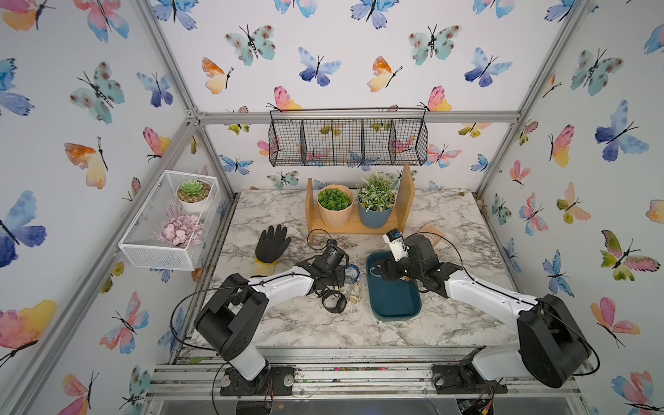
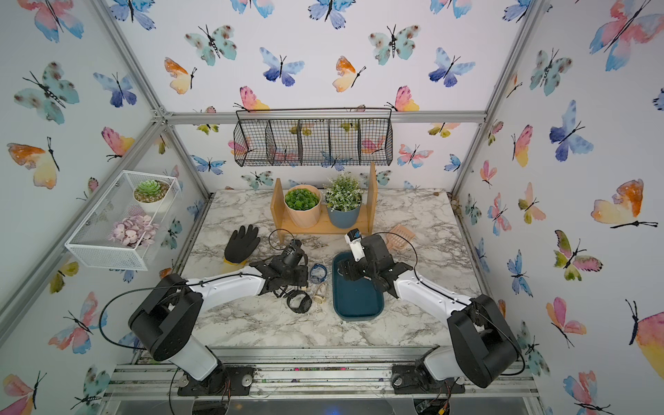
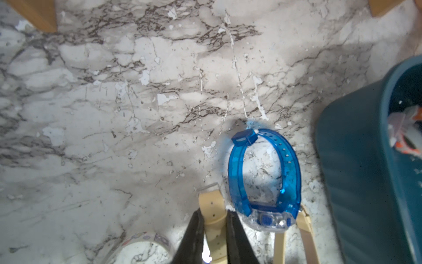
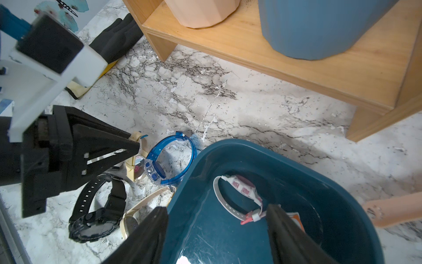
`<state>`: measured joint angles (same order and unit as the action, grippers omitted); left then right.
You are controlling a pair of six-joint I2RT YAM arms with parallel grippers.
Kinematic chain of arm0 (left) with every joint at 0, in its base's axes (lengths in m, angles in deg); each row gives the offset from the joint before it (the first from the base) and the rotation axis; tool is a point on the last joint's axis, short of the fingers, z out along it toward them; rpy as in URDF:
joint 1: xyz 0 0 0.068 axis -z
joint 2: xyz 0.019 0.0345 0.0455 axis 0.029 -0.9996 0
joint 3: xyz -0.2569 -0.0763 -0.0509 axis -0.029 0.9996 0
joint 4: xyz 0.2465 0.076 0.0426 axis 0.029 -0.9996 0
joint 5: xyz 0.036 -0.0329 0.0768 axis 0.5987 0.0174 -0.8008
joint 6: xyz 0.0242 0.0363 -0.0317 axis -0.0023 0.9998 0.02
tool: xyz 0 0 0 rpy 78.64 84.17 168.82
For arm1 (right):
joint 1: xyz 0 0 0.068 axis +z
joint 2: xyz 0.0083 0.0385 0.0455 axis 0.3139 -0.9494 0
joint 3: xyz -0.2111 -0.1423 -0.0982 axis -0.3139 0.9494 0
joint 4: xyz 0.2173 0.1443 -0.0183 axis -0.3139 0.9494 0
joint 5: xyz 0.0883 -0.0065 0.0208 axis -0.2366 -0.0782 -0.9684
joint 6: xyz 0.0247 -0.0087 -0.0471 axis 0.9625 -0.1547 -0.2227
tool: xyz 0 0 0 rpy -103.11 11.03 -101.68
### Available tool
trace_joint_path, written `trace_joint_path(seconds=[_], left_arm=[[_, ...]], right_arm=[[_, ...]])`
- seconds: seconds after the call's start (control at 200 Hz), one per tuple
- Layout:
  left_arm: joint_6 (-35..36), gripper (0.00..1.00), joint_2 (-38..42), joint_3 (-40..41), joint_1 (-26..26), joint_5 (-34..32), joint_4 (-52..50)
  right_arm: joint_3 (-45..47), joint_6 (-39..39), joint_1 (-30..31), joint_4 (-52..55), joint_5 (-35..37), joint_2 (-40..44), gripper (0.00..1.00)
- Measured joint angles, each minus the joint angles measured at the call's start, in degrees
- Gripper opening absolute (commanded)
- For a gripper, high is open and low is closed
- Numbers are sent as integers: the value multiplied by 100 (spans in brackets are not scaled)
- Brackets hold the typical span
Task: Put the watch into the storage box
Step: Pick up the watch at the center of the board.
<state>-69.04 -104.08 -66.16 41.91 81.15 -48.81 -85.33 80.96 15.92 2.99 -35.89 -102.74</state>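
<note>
Several watches lie on the marble table left of the storage box (image 1: 393,305) (image 2: 359,305), a dark teal tray. My left gripper (image 3: 215,213) (image 4: 137,146) is shut on the strap of a beige watch (image 3: 212,205), low over the table. A translucent blue watch (image 3: 265,178) (image 1: 353,272) lies beside it, toward the storage box (image 3: 365,182). A black watch (image 1: 334,301) (image 4: 98,210) and a second beige watch (image 1: 354,297) (image 4: 130,219) lie nearer the front. My right gripper (image 4: 217,235) (image 1: 379,271) hangs open over the storage box (image 4: 296,160), where a white-and-pink watch (image 4: 239,189) lies.
A black glove (image 1: 273,244) lies at the left. A wooden shelf (image 1: 355,226) with two potted plants stands behind the watches. A peach slotted piece (image 1: 431,231) lies behind the right arm. A black wire basket (image 1: 348,142) and a white mesh basket (image 1: 169,222) hang on the walls.
</note>
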Motion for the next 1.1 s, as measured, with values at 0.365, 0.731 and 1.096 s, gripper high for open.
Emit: trace_joint_path(seconds=[0.365, 0.731, 1.096], left_arm=[[63, 0, 129, 2, 0, -131, -2], [863, 0, 1287, 146, 0, 575, 332], [1486, 0, 2426, 638, -83, 1864, 706]], right_arm=[[2, -79, 0, -72, -173, 0, 75], [76, -514, 0, -739, -1574, 317, 77], [203, -614, -280, -1338, -2839, 367, 62]])
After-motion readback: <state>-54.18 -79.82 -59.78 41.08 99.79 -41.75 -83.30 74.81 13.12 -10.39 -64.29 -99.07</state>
